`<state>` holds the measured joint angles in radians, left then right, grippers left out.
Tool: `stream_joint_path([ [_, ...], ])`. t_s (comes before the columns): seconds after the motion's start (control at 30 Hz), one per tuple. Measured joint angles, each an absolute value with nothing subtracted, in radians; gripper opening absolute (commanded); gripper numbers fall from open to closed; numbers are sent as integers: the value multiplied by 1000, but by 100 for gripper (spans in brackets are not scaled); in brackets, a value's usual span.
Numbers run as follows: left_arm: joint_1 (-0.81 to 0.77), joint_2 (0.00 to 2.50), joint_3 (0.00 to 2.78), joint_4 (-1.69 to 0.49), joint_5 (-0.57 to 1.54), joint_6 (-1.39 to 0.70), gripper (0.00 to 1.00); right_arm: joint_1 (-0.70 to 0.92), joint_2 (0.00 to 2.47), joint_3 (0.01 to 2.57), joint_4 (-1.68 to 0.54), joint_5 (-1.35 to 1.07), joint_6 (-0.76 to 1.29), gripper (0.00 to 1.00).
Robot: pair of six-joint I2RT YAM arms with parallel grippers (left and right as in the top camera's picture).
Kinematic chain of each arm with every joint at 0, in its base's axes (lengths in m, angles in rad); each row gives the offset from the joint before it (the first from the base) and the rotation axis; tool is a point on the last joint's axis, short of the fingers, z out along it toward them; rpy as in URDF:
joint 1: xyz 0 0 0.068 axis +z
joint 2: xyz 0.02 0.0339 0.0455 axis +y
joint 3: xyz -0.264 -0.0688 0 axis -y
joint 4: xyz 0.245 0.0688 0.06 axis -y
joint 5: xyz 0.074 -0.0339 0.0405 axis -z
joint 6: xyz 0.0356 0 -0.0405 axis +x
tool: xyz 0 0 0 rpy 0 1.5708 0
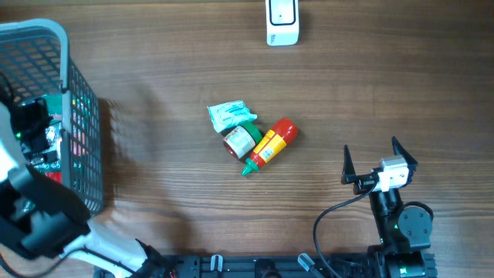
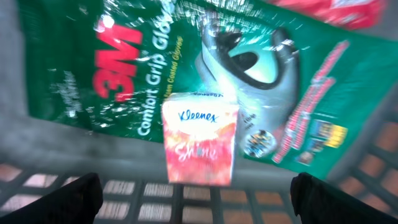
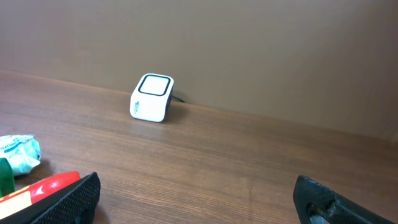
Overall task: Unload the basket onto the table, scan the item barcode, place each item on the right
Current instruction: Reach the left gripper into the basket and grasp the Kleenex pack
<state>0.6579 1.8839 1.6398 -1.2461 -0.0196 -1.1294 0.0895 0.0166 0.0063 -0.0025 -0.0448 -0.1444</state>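
The white barcode scanner (image 1: pixel 282 22) stands at the table's far edge, also in the right wrist view as the scanner (image 3: pixel 151 98). My left gripper (image 2: pixel 199 202) is down inside the grey basket (image 1: pixel 81 116), open, its dark fingers (image 2: pixel 74 199) wide on either side of a small Kleenex tissue pack (image 2: pixel 200 138). That pack lies on a green 3M gloves packet (image 2: pixel 155 56). My right gripper (image 1: pixel 370 145) hovers open over bare table at the front right, holding nothing.
A pile sits mid-table: a white-green tissue pack (image 1: pixel 230 115), a small red jar (image 1: pixel 239 139) and a red-yellow sauce bottle (image 1: pixel 270 145) with a green cap. A red packet (image 2: pixel 329 9) lies deeper in the basket.
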Motion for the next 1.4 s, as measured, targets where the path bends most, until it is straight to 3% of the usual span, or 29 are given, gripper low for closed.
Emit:
stream_joint_path([
  [0.37,621,2081,1637,-1227,2,-1119,98,89,17,6,-2,-45,-144,100],
  [0.47,610,2103,1623,-1214,-11,-1119,87,89,17,6,-2,-45,-144,100],
  [0.53,602,2103,1613,-1203,-20,-1112,73,89,17,6,-2,-45,-144,100],
  [0.6,597,2103,1609,-1203,-25,-1105,52,89,17,6,-2,-45,-144,100],
  [0.67,589,2103,1606,-1204,-28,-1091,46,89,17,6,-2,-44,-144,100],
  [1.0,609,2025,1713,-1339,-28,-1022,46,89,17,6,-2,-45,-144,100],
  [1.27,618,1668,1869,-1393,-16,-1013,46,89,17,6,-2,-44,-144,100],
  [1.4,516,1498,1877,-1408,38,-983,46,89,17,6,-2,-45,-144,100],
])
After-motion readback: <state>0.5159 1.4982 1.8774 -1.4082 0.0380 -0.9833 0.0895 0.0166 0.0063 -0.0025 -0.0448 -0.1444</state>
